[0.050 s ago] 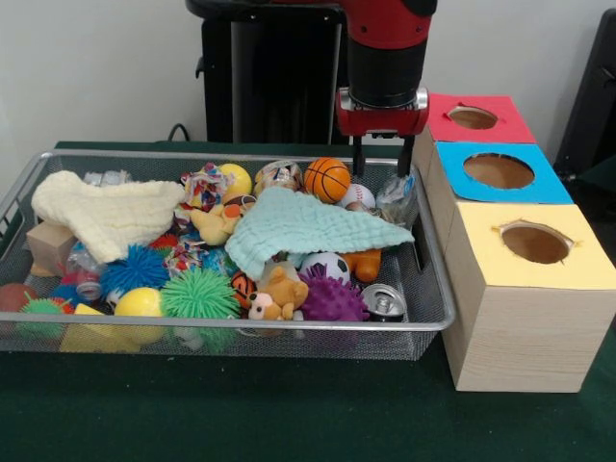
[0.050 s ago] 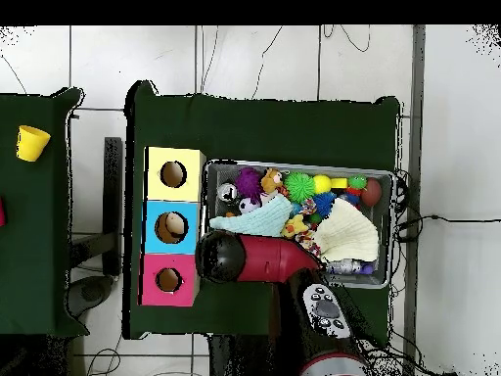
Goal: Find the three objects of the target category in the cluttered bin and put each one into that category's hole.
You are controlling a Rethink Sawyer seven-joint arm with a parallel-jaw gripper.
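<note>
Robot gripper [image 1: 380, 159] poised over the far right corner of a cluttered wire bin [image 1: 423, 322], beside 3 boxes with holes.

Its 2 dark fingers hang apart with nothing visibly between them. Target category is not stated. Balls, including an orange basketball [image 1: 327, 179] just left of the gripper, remain in the bin with plush toys, cans and 2 cloths. The blue box's hole [image 2: 172, 227] seems to show something pale inside; the red and yellow holes look empty, so most sorting likely remains. No readable writing.
</note>
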